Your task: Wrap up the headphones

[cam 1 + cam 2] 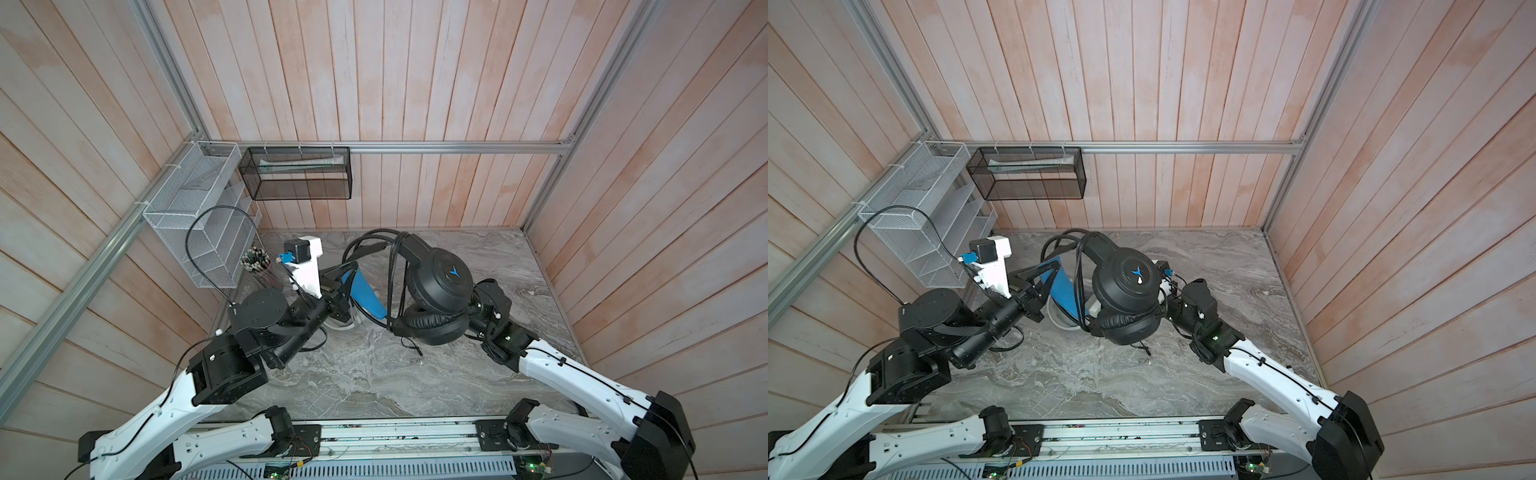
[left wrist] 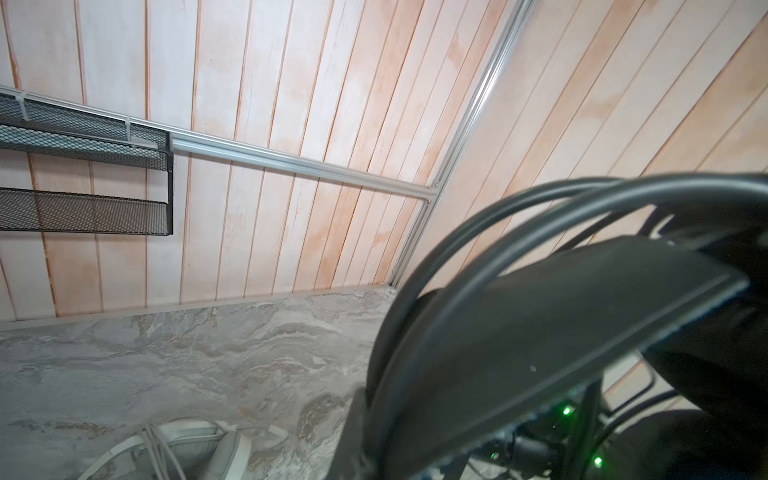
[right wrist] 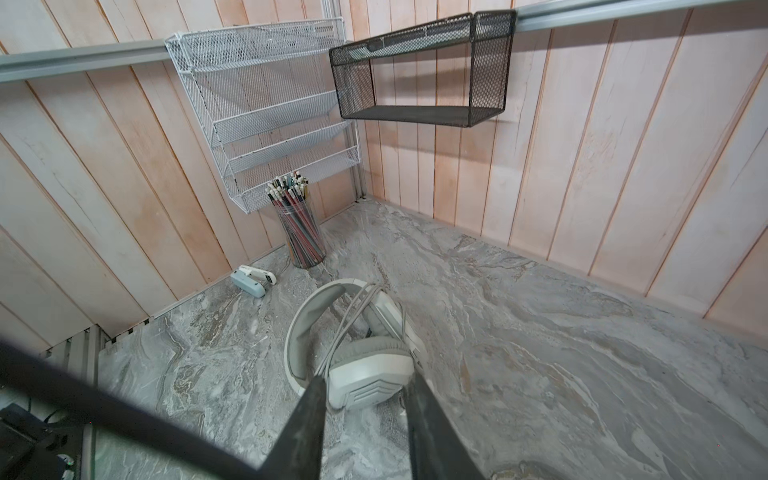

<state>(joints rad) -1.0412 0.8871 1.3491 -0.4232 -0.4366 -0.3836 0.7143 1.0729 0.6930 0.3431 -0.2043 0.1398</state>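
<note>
Top views show one black headset (image 1: pixel 1127 282), one white headset (image 1: pixel 1061 323).

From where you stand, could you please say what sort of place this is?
Likely a staged office desk: a white mesh file organiser on the wall, a cup of pencils and a stapler on the tabletop.
</note>
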